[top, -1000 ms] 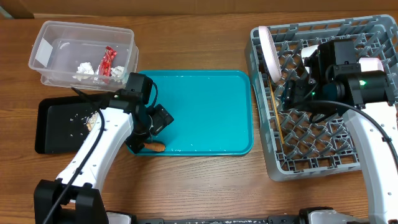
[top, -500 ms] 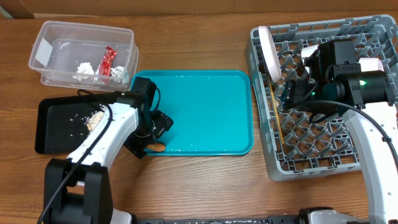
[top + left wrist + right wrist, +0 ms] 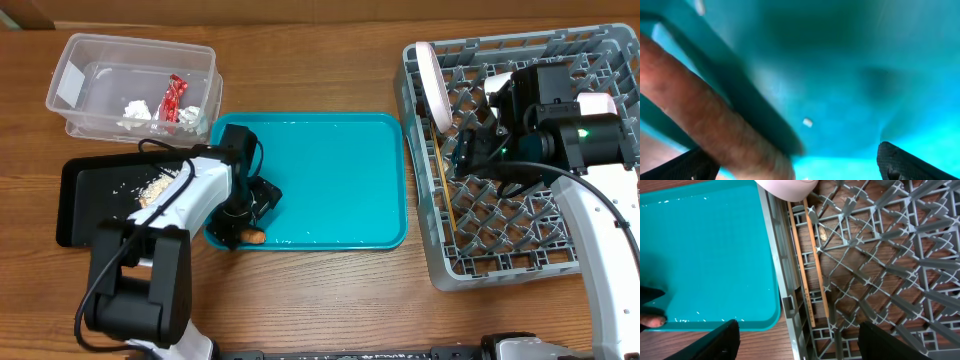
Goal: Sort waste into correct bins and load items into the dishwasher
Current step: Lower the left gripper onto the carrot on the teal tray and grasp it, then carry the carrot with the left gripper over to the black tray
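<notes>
The small orange carrot [image 3: 249, 236] lies in the front-left corner of the teal tray [image 3: 330, 170]. My left gripper [image 3: 250, 208] is open right over it. In the left wrist view the carrot [image 3: 715, 125] fills the left side, close by the left finger, with my gripper [image 3: 795, 169] wide open. The red wrapper [image 3: 175, 100] and white napkin [image 3: 135, 110] lie in the clear tub [image 3: 75, 60]. Rice scraps [image 3: 155, 188] lie on the black tray [image 3: 90, 215]. My right gripper [image 3: 470, 150] is open and empty over the grey dish rack [image 3: 500, 265]. The chopsticks [image 3: 810, 270] lie in the rack.
A white plate [image 3: 432, 85] stands upright at the rack's left edge, and a white cup [image 3: 600, 103] sits at its right. A small crumb [image 3: 807, 122] lies on the tray floor. The rack wall [image 3: 785, 280] stands close beside the teal tray's right rim.
My left arm has swung its elbow forward and the gripper has come down closer over the carrot. The right arm has not moved.
</notes>
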Available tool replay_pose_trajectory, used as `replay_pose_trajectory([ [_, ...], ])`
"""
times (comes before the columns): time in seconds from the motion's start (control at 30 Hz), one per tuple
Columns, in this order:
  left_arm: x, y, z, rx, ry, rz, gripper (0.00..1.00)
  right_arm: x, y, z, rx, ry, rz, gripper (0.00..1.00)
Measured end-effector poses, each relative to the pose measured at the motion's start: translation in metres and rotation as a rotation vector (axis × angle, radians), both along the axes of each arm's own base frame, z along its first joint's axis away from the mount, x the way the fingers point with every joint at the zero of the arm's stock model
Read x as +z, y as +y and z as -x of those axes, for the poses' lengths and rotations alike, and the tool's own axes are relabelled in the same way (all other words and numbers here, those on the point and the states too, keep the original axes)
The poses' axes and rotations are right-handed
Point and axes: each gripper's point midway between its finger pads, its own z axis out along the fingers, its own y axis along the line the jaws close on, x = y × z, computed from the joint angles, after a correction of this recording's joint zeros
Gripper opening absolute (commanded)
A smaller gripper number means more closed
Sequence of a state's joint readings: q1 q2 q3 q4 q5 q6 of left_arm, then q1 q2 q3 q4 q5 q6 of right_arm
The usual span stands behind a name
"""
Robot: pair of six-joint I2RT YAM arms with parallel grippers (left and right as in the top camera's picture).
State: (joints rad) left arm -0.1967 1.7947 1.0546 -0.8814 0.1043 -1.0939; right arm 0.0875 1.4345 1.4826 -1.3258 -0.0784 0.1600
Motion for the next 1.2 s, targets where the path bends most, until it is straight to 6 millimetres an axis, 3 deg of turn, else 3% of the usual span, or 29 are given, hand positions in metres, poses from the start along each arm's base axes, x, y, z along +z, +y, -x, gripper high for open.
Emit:
replay_pose_trajectory([
  [0.17, -0.005, 0.000, -0.001, 0.000, 0.009, -0.005, 0.95, 0.000, 0.000, 0.000, 0.000, 0.000, 0.000, 0.78],
  [0.47, -0.005, 0.000, -0.004, -0.003, 0.008, -0.008, 0.46, 0.000, 0.000, 0.000, 0.000, 0.000, 0.000, 0.78],
  [0.6, -0.005, 0.004, -0.006, -0.027, -0.001, -0.029, 0.38, 0.000, 0.000, 0.000, 0.001, 0.000, 0.000, 0.78],
  [0.7, -0.006, 0.007, -0.006, -0.034, -0.005, -0.047, 0.26, 0.000, 0.000, 0.000, 0.000, 0.000, 0.000, 0.78],
  [0.87, -0.005, 0.011, -0.008, -0.043, -0.011, -0.069, 0.24, 0.000, 0.000, 0.000, 0.001, 0.000, 0.000, 0.78],
  [1.1, -0.005, 0.013, -0.010, -0.063, -0.020, -0.081, 0.06, 0.000, 0.000, 0.000, 0.001, 0.000, 0.001, 0.78],
  [1.2, -0.004, 0.014, -0.012, -0.103, -0.027, -0.086, 0.04, 0.000, 0.000, 0.000, 0.003, 0.000, 0.003, 0.78],
])
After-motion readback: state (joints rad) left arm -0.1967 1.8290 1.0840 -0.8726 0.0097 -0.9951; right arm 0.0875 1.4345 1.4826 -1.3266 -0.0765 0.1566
